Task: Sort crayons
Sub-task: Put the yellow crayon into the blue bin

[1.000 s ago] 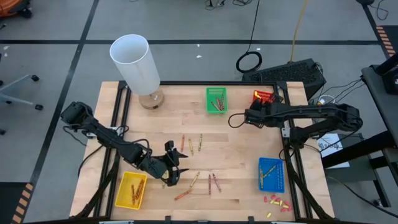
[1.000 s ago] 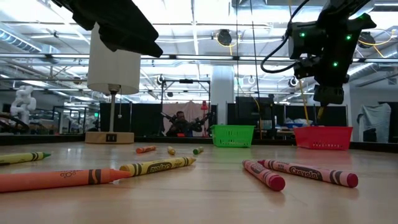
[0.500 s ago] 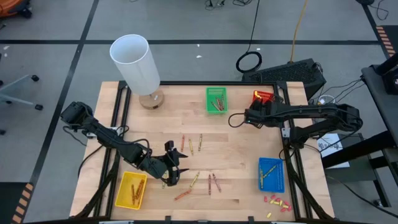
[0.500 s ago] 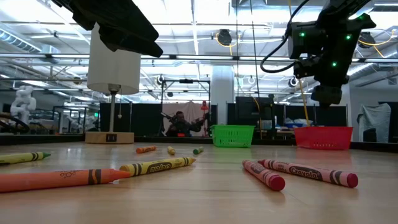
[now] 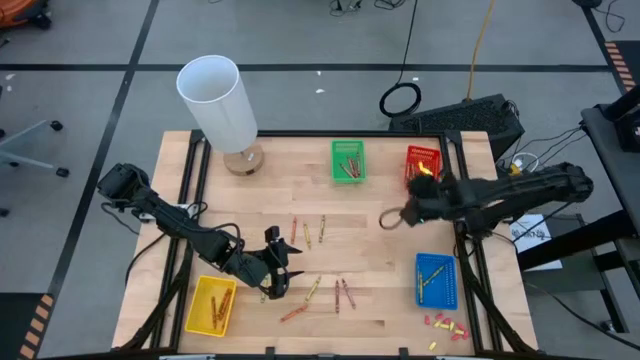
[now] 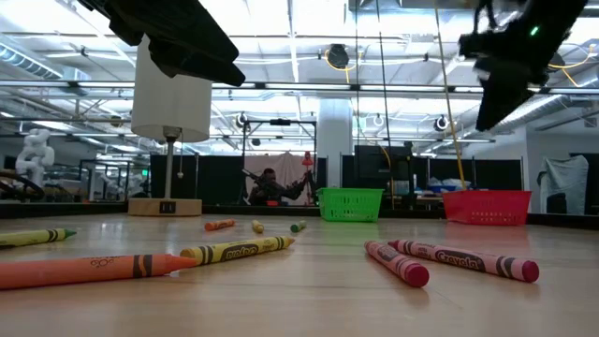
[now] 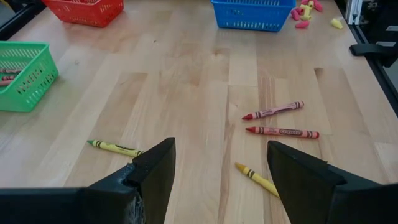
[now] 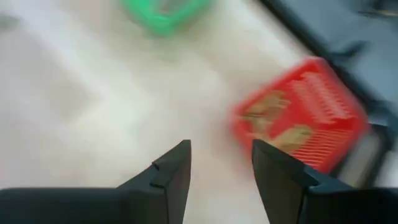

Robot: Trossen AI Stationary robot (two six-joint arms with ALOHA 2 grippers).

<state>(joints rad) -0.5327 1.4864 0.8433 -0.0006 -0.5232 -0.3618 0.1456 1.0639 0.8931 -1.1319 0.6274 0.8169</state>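
Left gripper (image 5: 277, 283) hovers well above the front of the table, jaws wide apart, nothing between them. From my left wrist view the key geometry: a thin olive-yellow wax crayon (image 7: 116, 147) lies just ahead of one finger, long axis nearly crosswise to the approach, and a second yellow crayon (image 7: 256, 177) sits just ahead of the other finger, angled diagonally. Two red paper-wrapped crayons (image 7: 278, 121) lie a bit farther out, roughly parallel. The left arm is clearly the nearer one to this loose cluster; I judge a small wrist turn is needed to line the jaws across either yellow stick.

Right gripper (image 5: 412, 210) is up off the table near the far right side, jaws apart and empty in its wrist view — well away from the loose crayons.

Containers:
- red plastic mesh basket (image 5: 422, 162) – crayons inside, just beyond the right jaws
- green plastic basket (image 5: 348, 160) – a few crayons
- yellow plastic basket (image 5: 211, 305) – a couple, just beside the left arm
- blue plastic basket (image 5: 435, 279) – one or two
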